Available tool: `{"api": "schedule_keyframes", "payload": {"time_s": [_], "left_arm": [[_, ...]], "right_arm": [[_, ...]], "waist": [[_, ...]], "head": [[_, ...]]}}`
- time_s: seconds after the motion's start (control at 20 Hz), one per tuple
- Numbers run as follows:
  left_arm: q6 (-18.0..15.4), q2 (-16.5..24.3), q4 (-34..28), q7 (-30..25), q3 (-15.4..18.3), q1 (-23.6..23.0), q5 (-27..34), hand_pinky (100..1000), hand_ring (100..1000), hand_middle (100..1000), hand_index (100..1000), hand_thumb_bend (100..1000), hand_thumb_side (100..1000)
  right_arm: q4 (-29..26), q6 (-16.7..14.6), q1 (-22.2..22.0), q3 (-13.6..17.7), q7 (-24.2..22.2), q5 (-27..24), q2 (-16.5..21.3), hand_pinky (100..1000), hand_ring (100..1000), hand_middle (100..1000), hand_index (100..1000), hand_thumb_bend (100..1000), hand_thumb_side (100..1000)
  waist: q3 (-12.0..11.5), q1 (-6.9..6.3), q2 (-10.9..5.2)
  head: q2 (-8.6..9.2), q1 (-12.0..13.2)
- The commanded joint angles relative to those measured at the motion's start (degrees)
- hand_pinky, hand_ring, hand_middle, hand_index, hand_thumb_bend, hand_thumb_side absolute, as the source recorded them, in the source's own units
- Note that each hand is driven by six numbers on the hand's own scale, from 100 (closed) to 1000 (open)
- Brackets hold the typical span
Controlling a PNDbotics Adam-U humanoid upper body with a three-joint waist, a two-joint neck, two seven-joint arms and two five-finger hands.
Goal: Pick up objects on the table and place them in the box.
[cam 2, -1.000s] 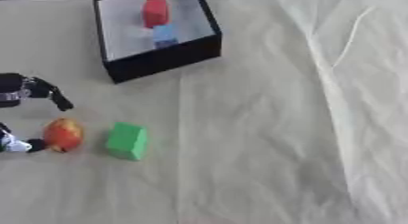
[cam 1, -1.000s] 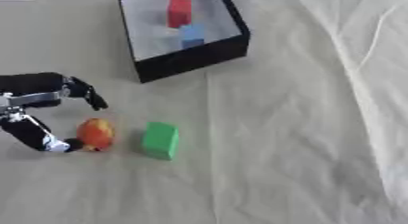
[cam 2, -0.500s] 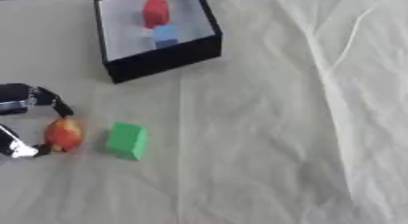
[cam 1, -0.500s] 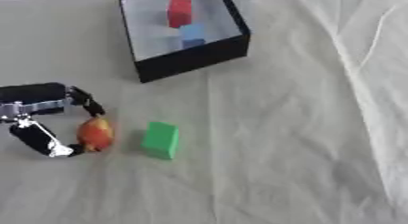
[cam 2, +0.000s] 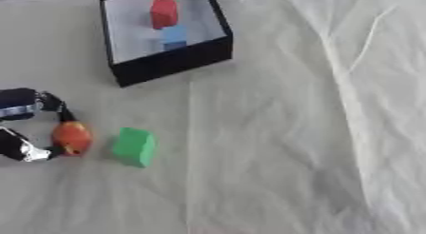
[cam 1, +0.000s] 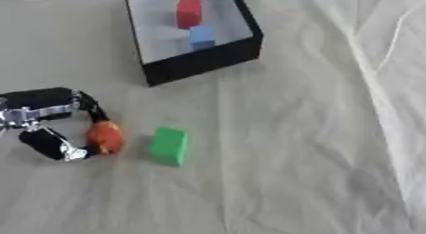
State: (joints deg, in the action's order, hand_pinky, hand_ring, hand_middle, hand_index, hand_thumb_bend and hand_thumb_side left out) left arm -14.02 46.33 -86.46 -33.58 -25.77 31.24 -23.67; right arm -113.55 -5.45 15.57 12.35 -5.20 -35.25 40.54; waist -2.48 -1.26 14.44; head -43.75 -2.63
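Observation:
My left hand [cam 1: 43,110] reaches in from the left edge, its fingers [cam 1: 94,111] and thumb [cam 1: 55,146] curled round a small orange-red round object [cam 1: 105,137] on the cloth. A green block [cam 1: 169,145] lies just right of that object, apart from the hand. The black box [cam 1: 208,61] with a pale floor stands at the top centre, slightly askew. Inside it lie a red block [cam 1: 189,12] and a blue block [cam 1: 201,36]. My right hand shows in neither view.
A cream cloth [cam 1: 316,133] covers the whole table, with creases running down its right side. Bare cloth stretches between the green block and the box.
My left hand has closed in on the orange-red object, fingers and thumb now touching it from above and below. The green block and box contents stayed put.

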Motion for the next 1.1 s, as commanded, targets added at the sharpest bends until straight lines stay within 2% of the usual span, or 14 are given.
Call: {"api": "schedule_keyframes", "payload": {"time_s": [0.05, 0.2, 0.25, 0.35, 0.45, 1.1], "left_arm": [[0.48, 1.30, -1.32, 1.22, 0.57, 0.37, 0.57, 829, 702, 548, 718, 190, 412], [0.90, 1.52, -1.98, 2.04, 0.58, 0.30, 0.82, 820, 691, 534, 697, 143, 382], [1.01, 1.61, -2.20, 2.20, 0.58, 0.28, 0.93, 815, 685, 527, 689, 138, 348], [1.25, 1.75, -2.64, 2.61, 0.68, 0.23, 1.11, 800, 668, 506, 650, 112, 222], [1.66, 1.87, -3.24, 3.31, 0.95, 0.20, 1.60, 777, 644, 486, 615, 100, 220], [1.42, 5.20, -9.33, 10.87, 4.27, 1.03, 6.03, 718, 581, 427, 559, 100, 200]], "right_arm": [[-1.04, -0.03, 0.30, 0.83, -0.20, 0.41, 1.10, 1000, 778, 666, 787, 100, 523], [-1.04, 0.00, 0.24, 0.85, -0.22, 0.52, 1.09, 1000, 779, 667, 787, 100, 523], [-1.04, 0.01, 0.21, 0.86, -0.22, 0.54, 1.10, 1000, 779, 667, 787, 100, 523], [-1.04, 0.06, 0.18, 0.86, -0.22, 0.56, 1.08, 1000, 779, 667, 787, 100, 523], [-1.04, 0.14, 0.14, 0.83, -0.27, 0.60, 1.08, 1000, 779, 667, 788, 100, 523], [-1.04, 0.41, -0.03, 0.87, -0.22, 0.36, 1.49, 1000, 779, 666, 789, 100, 523]], "waist": [[-0.04, 0.85, -0.91], [-0.03, 0.82, -0.91], [-0.03, 0.80, -0.92], [-0.05, 0.75, -0.93], [-0.07, 0.72, -0.97], [-0.14, 0.15, -1.45]], "head": [[-0.37, 0.11], [-0.37, 0.16], [-0.37, 0.17], [-0.37, 0.17], [-0.37, 0.09], [-0.37, -0.61]]}}
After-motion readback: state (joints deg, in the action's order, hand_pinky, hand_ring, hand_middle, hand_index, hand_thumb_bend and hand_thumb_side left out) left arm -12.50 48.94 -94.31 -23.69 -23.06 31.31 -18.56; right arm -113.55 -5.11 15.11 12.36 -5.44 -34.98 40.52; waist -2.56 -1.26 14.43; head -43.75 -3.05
